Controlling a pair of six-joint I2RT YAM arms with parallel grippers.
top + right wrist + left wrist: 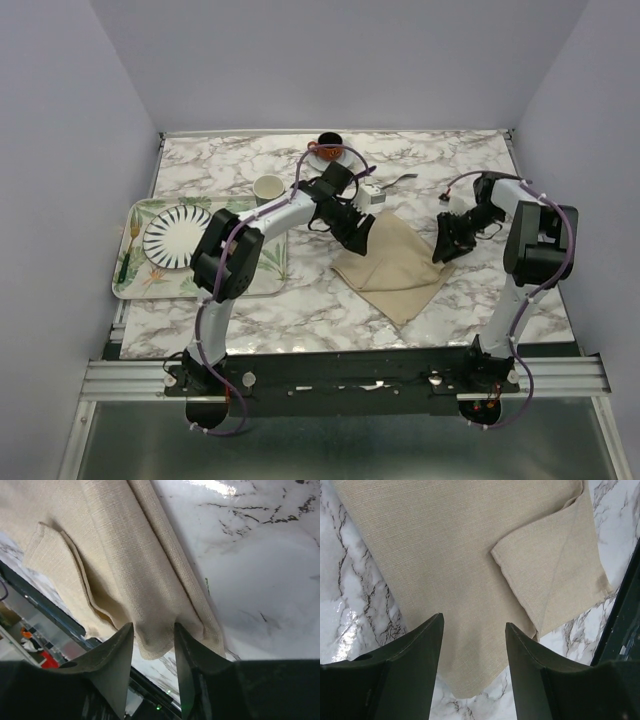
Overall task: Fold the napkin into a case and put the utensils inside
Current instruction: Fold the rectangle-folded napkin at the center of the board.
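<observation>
The beige napkin (395,265) lies as a broad diamond on the marble table, between my two grippers; no narrow case is in view. My left gripper (360,238) hovers over its left corner. In the left wrist view this gripper (474,625) is open with nothing in it, above the napkin (460,555), which has a flap folded over on the right. My right gripper (446,245) is at the napkin's right corner. In the right wrist view it (154,627) is partly open at a bunched fold of the layered napkin (115,545). A silver fork handle (398,182) shows behind the left arm.
A leaf-printed tray (135,250) holding a striped plate (175,238) sits at the left. A pale cup (267,188) and a small dish (327,150) stand at the back. The table's dark front rail edges the left wrist view.
</observation>
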